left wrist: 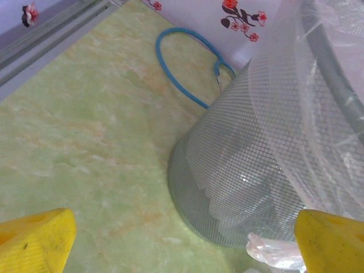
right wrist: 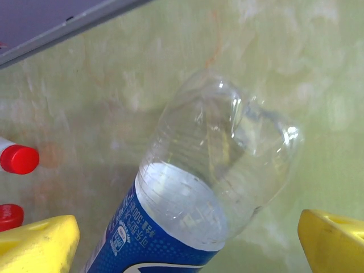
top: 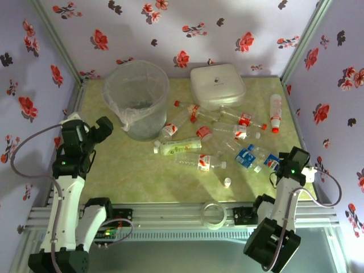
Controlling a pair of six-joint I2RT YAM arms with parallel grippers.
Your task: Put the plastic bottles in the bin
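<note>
Several clear plastic bottles lie scattered right of the bin (top: pixel 136 96), among them a green-labelled one (top: pixel 179 146), a red-labelled one (top: pixel 202 162) and a blue-labelled one (top: pixel 250 156). My left gripper (top: pixel 104 128) hovers open just left of the bin's base. In the left wrist view its yellow fingertips (left wrist: pixel 34 239) frame the bin's lower wall (left wrist: pixel 250 170), with bare table between them. My right gripper (top: pixel 280 162) stands open at the blue-labelled bottle (right wrist: pixel 210 187). That bottle's clear bottom end lies between the fingertips (right wrist: pixel 330 239), apart from both.
A white lidded box (top: pixel 217 85) sits behind the bottles, and one bottle (top: pixel 276 112) lies near the right wall. A loose white cap (top: pixel 227 182) rests near the front edge. A blue cable (left wrist: pixel 170 68) loops on the table behind the bin. Two red caps (right wrist: pixel 20 159) are left of my right gripper.
</note>
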